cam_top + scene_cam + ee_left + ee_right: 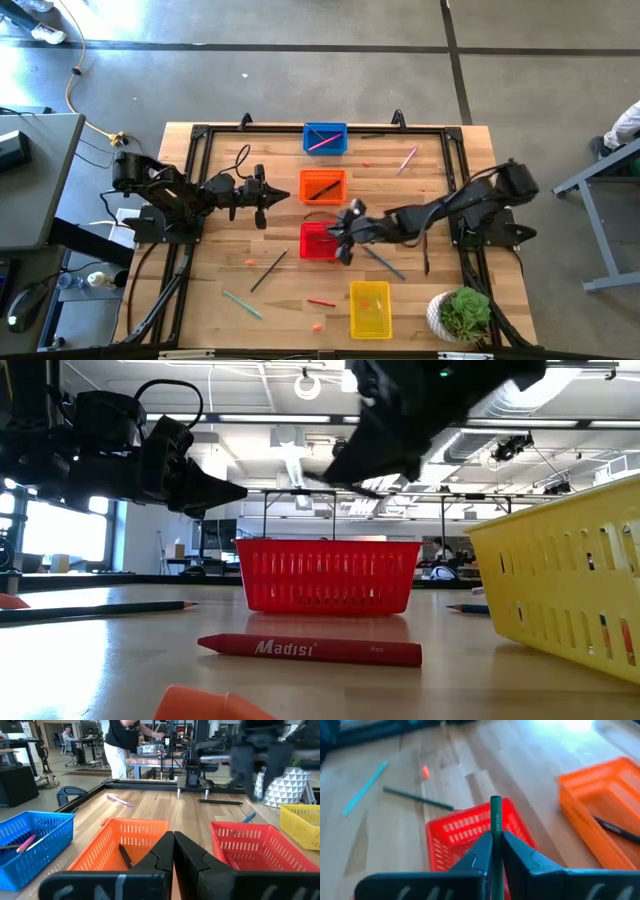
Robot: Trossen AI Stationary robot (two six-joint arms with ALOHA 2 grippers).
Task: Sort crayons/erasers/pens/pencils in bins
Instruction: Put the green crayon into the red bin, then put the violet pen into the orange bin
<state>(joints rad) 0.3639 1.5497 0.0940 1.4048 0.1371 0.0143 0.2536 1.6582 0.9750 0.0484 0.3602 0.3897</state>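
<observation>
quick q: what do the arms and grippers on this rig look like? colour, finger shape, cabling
Both arms are black, jointed, each on a dark base at a table side. The left gripper and right gripper each have two flat, angular black fingers tapering to a point. Black cables loop off the left arm; a yellow cord runs across the floor to its base. No markings legible.

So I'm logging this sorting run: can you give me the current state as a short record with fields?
right gripper: shut on a green pencil, above the red bin
left gripper: shut, empty, beside the orange bin
blue bin: holds a pink stick
yellow bin: nearest the table's front edge
loose on table: red crayon, erasers
</observation>
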